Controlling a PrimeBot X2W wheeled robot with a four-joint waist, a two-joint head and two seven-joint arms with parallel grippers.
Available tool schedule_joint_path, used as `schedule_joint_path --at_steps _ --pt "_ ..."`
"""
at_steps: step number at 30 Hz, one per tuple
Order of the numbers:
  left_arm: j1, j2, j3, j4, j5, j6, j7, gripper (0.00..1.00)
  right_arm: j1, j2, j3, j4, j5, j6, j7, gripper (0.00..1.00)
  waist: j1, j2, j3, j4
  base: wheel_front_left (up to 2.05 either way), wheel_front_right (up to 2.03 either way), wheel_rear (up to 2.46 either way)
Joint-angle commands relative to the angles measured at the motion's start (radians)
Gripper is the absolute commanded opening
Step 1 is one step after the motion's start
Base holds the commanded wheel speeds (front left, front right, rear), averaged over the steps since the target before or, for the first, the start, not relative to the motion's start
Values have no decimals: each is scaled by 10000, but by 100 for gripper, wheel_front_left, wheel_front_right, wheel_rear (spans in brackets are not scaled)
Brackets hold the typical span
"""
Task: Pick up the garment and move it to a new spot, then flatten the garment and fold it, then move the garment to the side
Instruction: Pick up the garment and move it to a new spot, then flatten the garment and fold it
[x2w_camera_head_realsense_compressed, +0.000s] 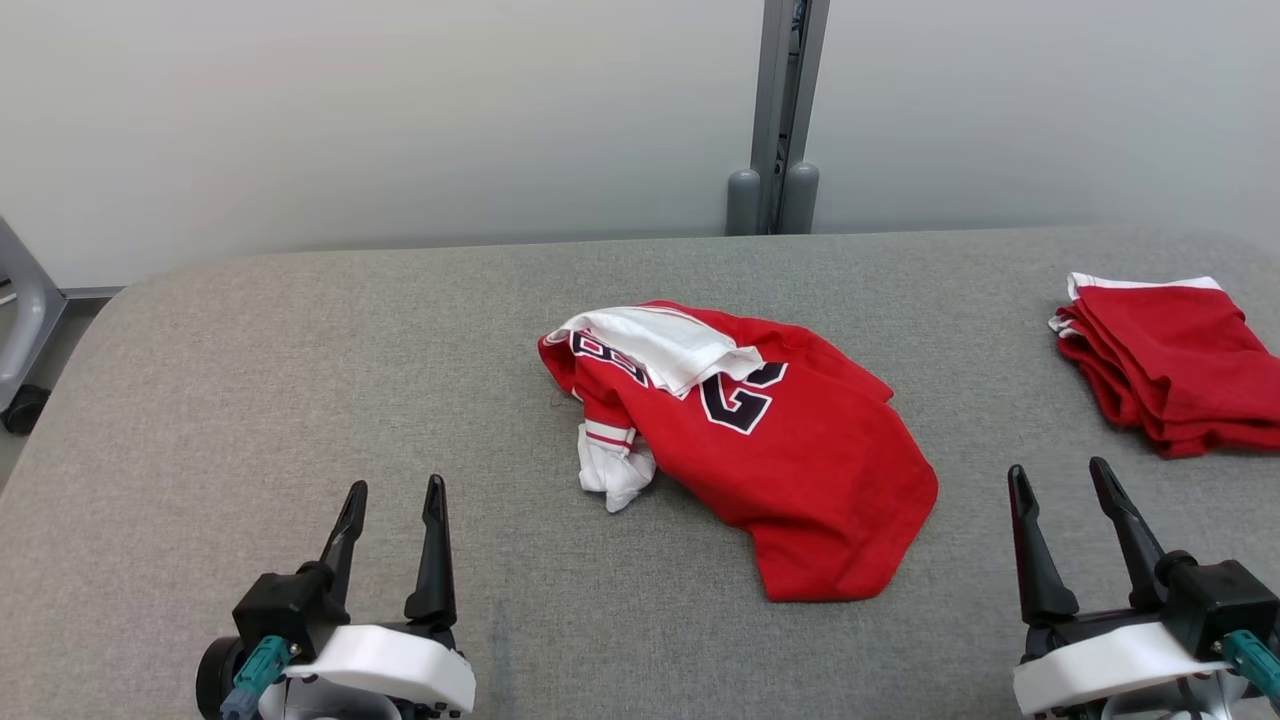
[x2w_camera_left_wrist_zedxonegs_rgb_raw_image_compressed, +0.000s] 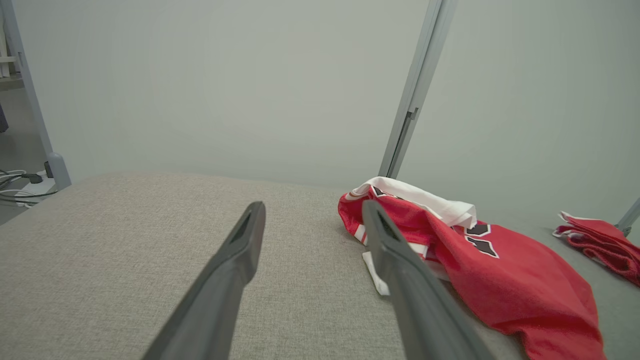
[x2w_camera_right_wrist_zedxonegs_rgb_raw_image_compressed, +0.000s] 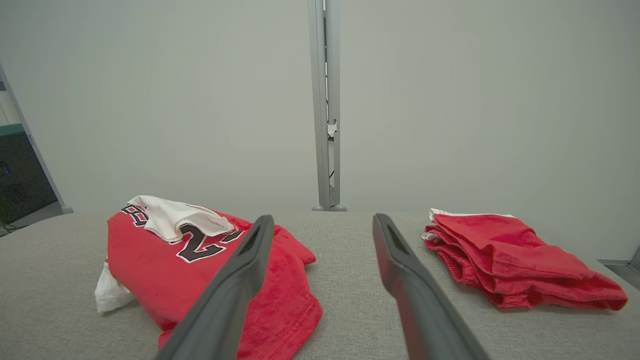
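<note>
Red jersey (x2w_camera_head_realsense_compressed: 800, 480) lies crumpled mid-counter (x2w_camera_head_realsense_compressed: 300, 380), with white fabric showing at its left side and black lettering on top. Left hand (x2w_camera_head_realsense_compressed: 396, 485) sits near-left, fingers apart, empty, well clear of the jersey. Right hand (x2w_camera_head_realsense_compressed: 1057, 467) sits near-right, fingers apart, empty, also clear. Folded red pile (x2w_camera_head_realsense_compressed: 1170, 360) lies at the counter's right, apart from the jersey. Grey post (x2w_camera_head_realsense_compressed: 780, 100) stands behind.

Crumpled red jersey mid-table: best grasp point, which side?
Probably the bunched end of the jersey, where the white fold humps off the table; the near hem lies flat. Come down from its left with the open left gripper, which sits nearer.
</note>
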Motion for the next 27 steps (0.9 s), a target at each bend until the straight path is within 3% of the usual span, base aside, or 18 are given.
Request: schedule_joint_path --at_steps 1,27 --pt "96 23 58 -29 54 6 0 100 51 -48 24 37 79 1 -49 100 0 0 -40 29 0 0 0" --pt "104 -6 -83 126 -82 -69 0 100 49 -46 175 520 -42 1 -49 100 0 0 -166 151 0 0 0"
